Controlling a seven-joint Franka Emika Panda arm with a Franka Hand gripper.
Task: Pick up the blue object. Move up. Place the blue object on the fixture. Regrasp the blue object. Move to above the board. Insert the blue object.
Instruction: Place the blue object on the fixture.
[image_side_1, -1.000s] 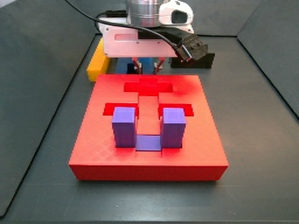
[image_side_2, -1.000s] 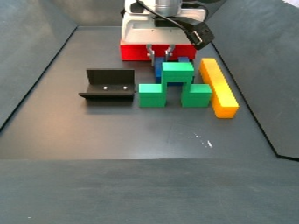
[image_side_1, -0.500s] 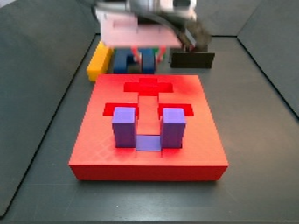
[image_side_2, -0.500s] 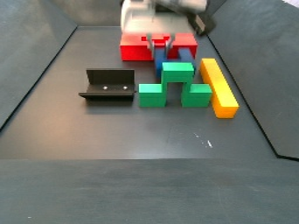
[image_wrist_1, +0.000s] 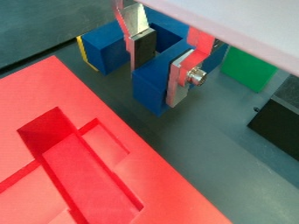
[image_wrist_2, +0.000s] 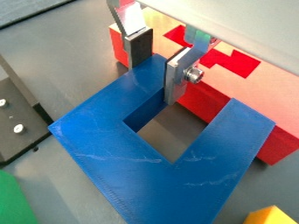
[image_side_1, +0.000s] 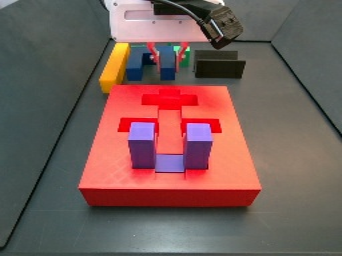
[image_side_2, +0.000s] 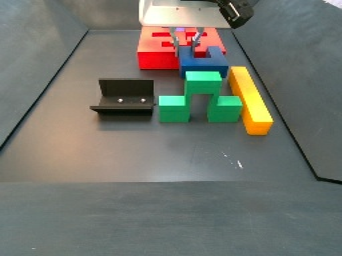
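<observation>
Two silver fingers (image_wrist_2: 179, 72) of the gripper (image_wrist_2: 158, 61) are squeezing one prong of the dark navy-blue plastic U-shaped block (image_wrist_2: 163, 157), probably lifting it just beside the big red board (image_side_1: 167, 150) for carrying.

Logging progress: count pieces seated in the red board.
1: the purple U-shaped block, at the board's near end in a side view. Beyond its far end, the gripper's jaws hold the blue object.

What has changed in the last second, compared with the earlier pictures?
The gripper has risen, its fingers closed on a prong of the blue object, which appears lifted with it. The board, the fixture and the purple block stayed in place.
</observation>
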